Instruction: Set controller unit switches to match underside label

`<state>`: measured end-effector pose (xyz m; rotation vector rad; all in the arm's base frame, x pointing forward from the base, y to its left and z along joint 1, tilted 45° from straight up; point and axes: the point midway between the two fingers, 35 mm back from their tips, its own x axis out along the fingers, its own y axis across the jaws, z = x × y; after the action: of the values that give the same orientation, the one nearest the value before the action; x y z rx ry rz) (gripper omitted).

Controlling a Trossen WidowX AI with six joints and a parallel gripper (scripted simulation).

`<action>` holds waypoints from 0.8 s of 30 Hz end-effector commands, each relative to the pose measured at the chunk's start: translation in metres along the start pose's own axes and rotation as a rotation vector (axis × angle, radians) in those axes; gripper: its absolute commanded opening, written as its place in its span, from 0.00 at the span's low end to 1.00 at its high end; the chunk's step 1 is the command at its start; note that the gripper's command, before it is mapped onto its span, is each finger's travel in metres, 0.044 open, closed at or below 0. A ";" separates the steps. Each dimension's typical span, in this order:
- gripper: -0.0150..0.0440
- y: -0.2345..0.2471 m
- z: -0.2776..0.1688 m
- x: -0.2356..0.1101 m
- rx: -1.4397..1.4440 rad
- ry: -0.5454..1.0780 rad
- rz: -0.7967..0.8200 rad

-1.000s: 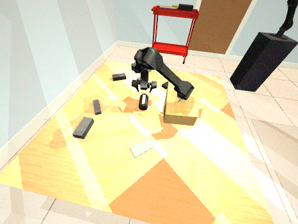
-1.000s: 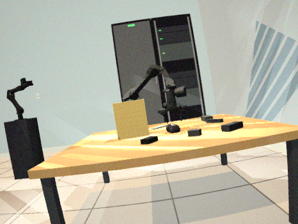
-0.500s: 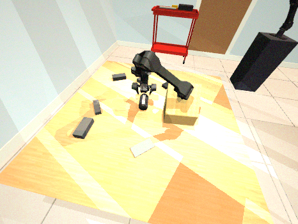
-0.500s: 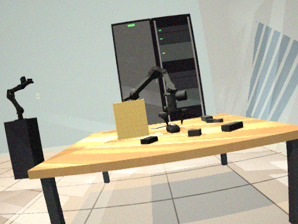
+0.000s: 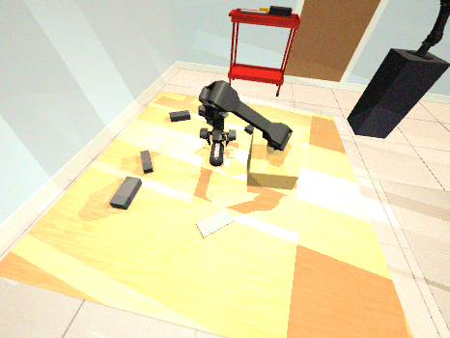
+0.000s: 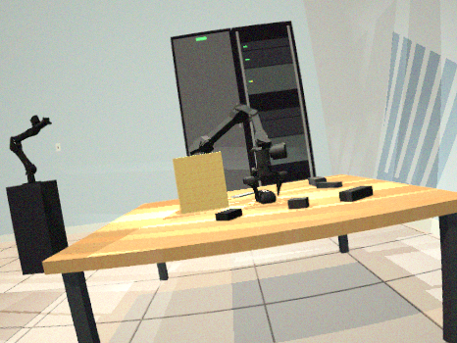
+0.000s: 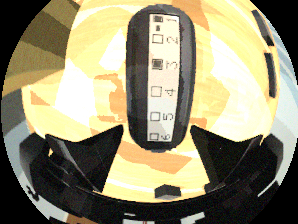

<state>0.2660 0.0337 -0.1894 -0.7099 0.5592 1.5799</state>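
- The gripper (image 7: 158, 137) hangs released, empty, with jaws wide above the controller unit (image 7: 160, 79).
- The unit lies label-up on the desk (image 5: 145, 270), at 9 o'clock from the wooden block (image 5: 272, 166).
- Before turning it back, read every square; the third looks filled, and the first is unclear.

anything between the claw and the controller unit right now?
Nothing visible. The open claw hangs straight over the controller unit, which lies label side up on the bench. In the wrist view both fingers flank its near end with only bare bench between. The other dark modules lie off to the sides.
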 end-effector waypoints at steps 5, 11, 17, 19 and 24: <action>0.81 0.000 0.001 0.002 0.008 -0.006 -0.002; 0.81 0.000 0.001 0.002 0.008 -0.006 -0.002; 0.81 0.000 0.001 0.001 0.008 -0.006 -0.002; 0.81 0.000 0.001 0.000 0.008 -0.006 -0.002; 0.82 0.000 0.002 -0.002 0.008 -0.006 -0.002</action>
<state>0.2655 0.0335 -0.1885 -0.7046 0.5614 1.5776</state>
